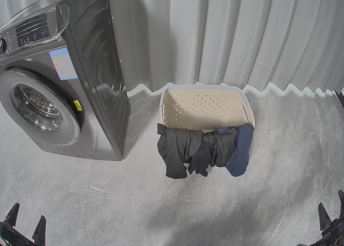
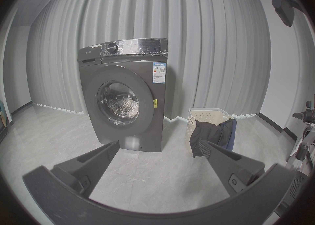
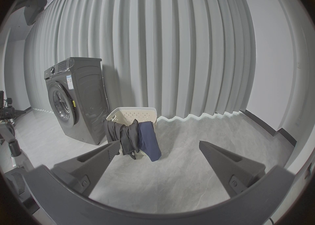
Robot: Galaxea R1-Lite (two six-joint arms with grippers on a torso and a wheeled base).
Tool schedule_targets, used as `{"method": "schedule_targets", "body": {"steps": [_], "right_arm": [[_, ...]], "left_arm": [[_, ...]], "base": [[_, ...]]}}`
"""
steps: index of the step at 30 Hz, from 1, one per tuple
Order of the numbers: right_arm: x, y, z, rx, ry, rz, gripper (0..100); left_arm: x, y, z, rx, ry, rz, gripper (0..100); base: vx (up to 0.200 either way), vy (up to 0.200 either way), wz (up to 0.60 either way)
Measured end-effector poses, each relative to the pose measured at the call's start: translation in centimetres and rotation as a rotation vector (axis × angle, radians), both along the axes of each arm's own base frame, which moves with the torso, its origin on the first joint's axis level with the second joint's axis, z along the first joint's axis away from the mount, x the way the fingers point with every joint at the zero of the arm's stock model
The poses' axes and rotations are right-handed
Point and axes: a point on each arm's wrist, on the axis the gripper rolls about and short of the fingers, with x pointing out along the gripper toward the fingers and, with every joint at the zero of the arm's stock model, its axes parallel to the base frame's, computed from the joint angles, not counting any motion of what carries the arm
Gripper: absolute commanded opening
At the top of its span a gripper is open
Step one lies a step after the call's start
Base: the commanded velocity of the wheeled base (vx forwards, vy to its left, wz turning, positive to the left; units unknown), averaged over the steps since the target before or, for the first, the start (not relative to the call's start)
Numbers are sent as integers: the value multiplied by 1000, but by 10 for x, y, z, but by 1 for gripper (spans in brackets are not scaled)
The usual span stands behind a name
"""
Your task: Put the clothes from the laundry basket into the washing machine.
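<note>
Standing on a grey marble-look tiled floor (image 1: 179,203), I face a pale pleated curtain (image 1: 215,24) that hangs to the floor across the whole back of the room. The dark grey washing machine (image 1: 96,78) stands against it on my left, its round glass door (image 1: 37,108) shut and turned toward my left side rather than toward the basket. To its right, a little apart, sits the cream perforated laundry basket (image 1: 204,105), its long axis running across my view, parallel to the curtain. Dark grey clothes (image 1: 186,146) and a navy garment (image 1: 240,150) are draped over its near rim and hang down the outer wall. My left pincer (image 2: 158,145) and right pincer (image 3: 159,143) are held low at my sides, fingers pointing forward, both spread wide with nothing between them, well apart from the basket.
</note>
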Motion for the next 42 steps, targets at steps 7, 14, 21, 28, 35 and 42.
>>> {"method": "schedule_targets", "body": {"steps": [7, 14, 21, 28, 35, 42], "right_arm": [[0, 0, 0, 0, 1, 0, 100], [0, 0, 0, 0, 0, 0, 100], [0, 0, 0, 0, 0, 0, 100], [0, 0, 0, 0, 1, 0, 100], [0, 0, 0, 0, 1, -1, 100], [0, 0, 0, 0, 0, 0, 100]], "left_arm": [[0, 0, 0, 0, 0, 0, 100], [0, 0, 0, 0, 0, 0, 100], [0, 0, 0, 1, 0, 0, 100], [0, 0, 0, 1, 0, 0, 100], [0, 0, 0, 0, 0, -1, 100], [0, 0, 0, 0, 0, -1, 100]], "base": [[0, -200, 0], [0, -200, 0], [0, -143, 0], [0, 0, 0], [200, 0, 0], [86, 0, 0]]}}
